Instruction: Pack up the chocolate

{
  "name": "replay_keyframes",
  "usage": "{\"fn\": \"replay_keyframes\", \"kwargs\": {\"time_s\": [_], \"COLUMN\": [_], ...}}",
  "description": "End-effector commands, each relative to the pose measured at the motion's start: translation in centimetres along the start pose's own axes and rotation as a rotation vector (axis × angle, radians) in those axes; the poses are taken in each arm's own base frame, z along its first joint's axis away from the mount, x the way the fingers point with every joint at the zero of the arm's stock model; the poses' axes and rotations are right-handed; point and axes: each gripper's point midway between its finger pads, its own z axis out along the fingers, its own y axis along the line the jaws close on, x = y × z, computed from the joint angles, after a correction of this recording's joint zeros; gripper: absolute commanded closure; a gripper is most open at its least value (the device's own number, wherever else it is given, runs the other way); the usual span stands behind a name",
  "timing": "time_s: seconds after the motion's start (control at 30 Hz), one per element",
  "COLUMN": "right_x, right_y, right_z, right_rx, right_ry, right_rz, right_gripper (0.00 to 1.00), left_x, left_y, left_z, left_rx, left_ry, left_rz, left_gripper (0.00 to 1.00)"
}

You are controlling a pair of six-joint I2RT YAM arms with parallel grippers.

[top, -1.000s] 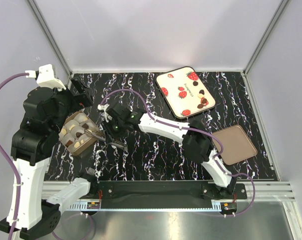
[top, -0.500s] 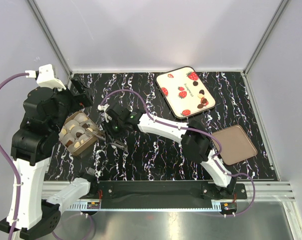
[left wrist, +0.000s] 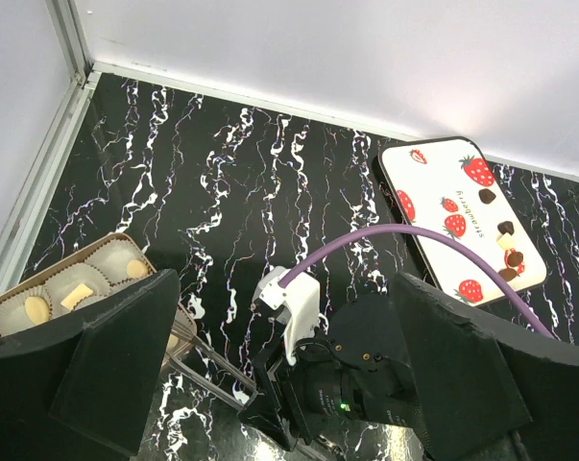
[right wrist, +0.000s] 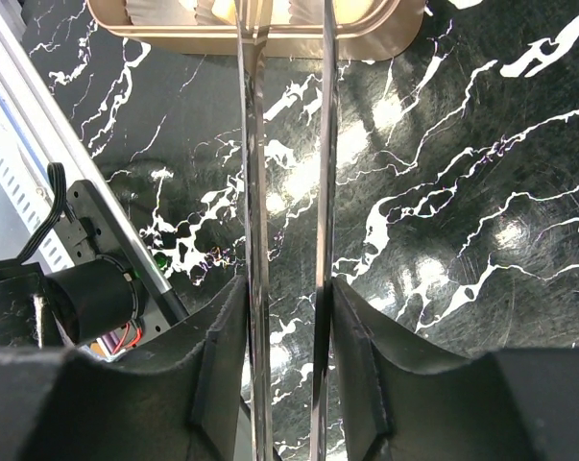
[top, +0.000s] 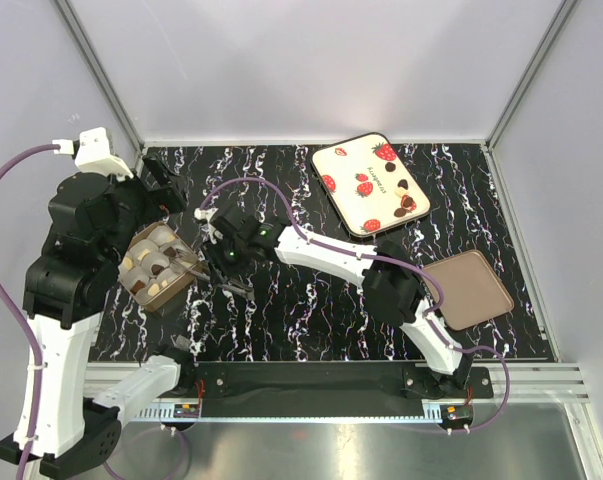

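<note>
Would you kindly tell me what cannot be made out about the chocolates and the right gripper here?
- Right wrist view: right gripper tips and the box run off the top edge; any held piece unseen.
- Left wrist view: the box's near half hides behind a left gripper finger.
- Top view: chocolates on the tray too small to tell shapes.

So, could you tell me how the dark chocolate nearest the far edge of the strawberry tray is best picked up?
Pinch the dark chocolate by two opposite sides, coming straight down with the right gripper. It lies flat on the tray, apart from the other pieces, so its sides look free while its underside cannot be reached.
</note>
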Motion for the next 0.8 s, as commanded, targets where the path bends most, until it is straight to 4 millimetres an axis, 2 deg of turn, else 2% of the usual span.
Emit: {"fn": "replay_keyframes", "kwargs": {"time_s": [0.0,0.07,0.1,0.2,0.23,0.3,0.33,0.37,0.4,0.43,0.47,0.5,0.53,0.57,0.67,0.7,0.77], "right_x": [-3.1,-3.6,-4.5,-6.6,-7.3,-7.9,-8.5,-8.6,-8.0,-8.5,-8.3,-6.8,-7.5,-5.6,-5.0,-3.2,-2.6], "right_y": [2.2,2.5,2.9,3.8,4.2,3.4,3.6,3.2,2.0,1.9,1.1,-0.9,-2.2,-4.4,-8.7,-10.6,-12.0], "right_z": [-1.9,-2.4,-3.1,-5.9,-7.6,-9.0,-10.7,-11.4,-11.5,-13.3,-13.8,-13.3,-15.2,-14.7,-17.0,-16.7,-17.1], "right_rx": [-0.033,-0.033,-0.038,-0.026,-0.023,0.020,0.026,0.037,0.066,0.071,0.093,0.141,0.166,0.213,0.339,0.403,0.454], "right_ry": [-0.090,-0.097,-0.118,-0.184,-0.211,-0.239,-0.265,-0.274,-0.264,-0.301,-0.309,-0.282,-0.331,-0.296,-0.359,-0.340,-0.358], "right_rz": [-0.047,-0.056,-0.067,-0.093,-0.104,-0.100,-0.100,-0.092,-0.074,-0.070,-0.057,-0.019,0.009,0.047,0.141,0.173,0.194], "right_gripper": [0.57,0.60,0.61,0.62,0.62,0.63,0.63,0.63,0.63,0.63,0.63,0.63,0.63,0.62,0.62,0.61,0.60], "left_x": [-1.9,-1.9,-1.9,-2.6,-3.0,-4.0,-4.2,-4.4,-4.7,-4.7,-4.6,-4.1,-3.8,-3.3,-1.0,0.3,1.9], "left_y": [-0.5,-0.6,-0.7,-1.1,-1.2,-1.7,-1.8,-2.2,-2.4,-2.7,-3.0,-3.1,-3.2,-3.3,-3.4,-3.4,-3.6], "left_z": [-0.2,-0.1,0.1,0.1,0.0,-0.5,-0.7,-0.8,-1.0,-0.9,-0.9,-0.5,-0.3,-0.1,1.5,2.4,3.4], "left_rx": [0.018,0.020,0.021,0.027,0.032,0.051,0.061,0.078,0.089,0.102,0.120,0.123,0.126,0.135,0.140,0.137,0.150], "left_ry": [-0.062,-0.059,-0.053,-0.052,-0.057,-0.075,-0.079,-0.081,-0.085,-0.081,-0.073,-0.056,-0.047,-0.033,0.024,0.052,0.087], "left_rz": [-0.013,-0.013,-0.008,-0.004,-0.005,-0.011,-0.013,-0.015,-0.014,-0.012,-0.009,-0.005,-0.004,-0.001,0.009,0.007,0.001], "left_gripper": [0.01,0.01,0.01,0.01,0.01,0.01,0.01,0.01,0.01,0.01,0.01,0.01,0.01,0.01,0.01,0.01,0.01]}}
